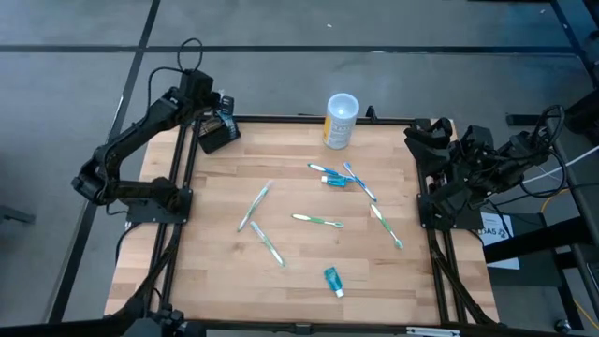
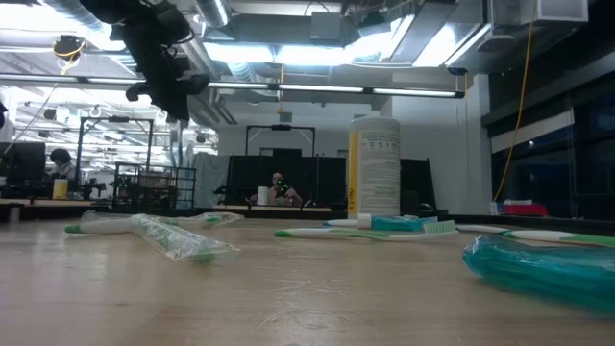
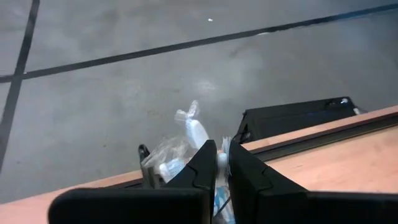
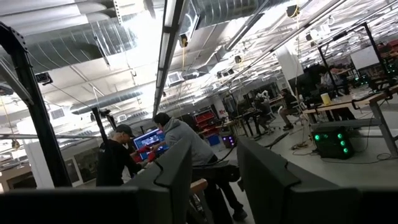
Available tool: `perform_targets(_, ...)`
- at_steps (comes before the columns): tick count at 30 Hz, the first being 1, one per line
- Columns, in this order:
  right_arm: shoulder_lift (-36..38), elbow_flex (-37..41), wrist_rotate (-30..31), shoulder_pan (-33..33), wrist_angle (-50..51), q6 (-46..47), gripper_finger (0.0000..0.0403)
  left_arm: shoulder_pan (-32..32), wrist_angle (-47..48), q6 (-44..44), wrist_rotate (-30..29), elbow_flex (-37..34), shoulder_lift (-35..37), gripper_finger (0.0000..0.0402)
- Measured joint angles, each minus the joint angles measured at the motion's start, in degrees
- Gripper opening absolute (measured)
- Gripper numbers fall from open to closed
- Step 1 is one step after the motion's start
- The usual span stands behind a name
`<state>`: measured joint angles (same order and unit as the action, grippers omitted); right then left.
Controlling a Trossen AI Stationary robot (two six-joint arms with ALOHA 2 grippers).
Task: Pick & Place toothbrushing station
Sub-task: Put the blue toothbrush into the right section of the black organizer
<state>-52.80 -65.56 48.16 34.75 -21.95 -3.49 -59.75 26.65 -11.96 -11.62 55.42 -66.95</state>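
Two arms in your view: left gripper [image 1: 217,105] pinches a clear plastic-wrapped item [image 3: 186,140] over the small black rectangular holder block [image 1: 216,132] at the table's far-left corner; right gripper [image 4: 211,162], fingers parted, waits at the right edge.

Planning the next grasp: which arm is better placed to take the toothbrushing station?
Left, likely. The left gripper is at the table's far left corner, right by the black toothbrushing station, its fingers shut on a plastic-wrapped toothbrush. The right gripper waits folded at the opposite edge.
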Motion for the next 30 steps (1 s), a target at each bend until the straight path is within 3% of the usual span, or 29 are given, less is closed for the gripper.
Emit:
perform_targets(14, 0.0, 0.0, -0.2, 0.0, 0.0, 0.0, 0.013, -0.2, -0.6, 0.7, 0.5, 0.0, -5.2, 0.0016)
perform_targets(30, 0.0, 0.0, -1.2, 0.0, 0.0, 0.0, 0.013, -0.1, 0.5, 2.1, 2.1, 0.0, -5.1, 0.0039)
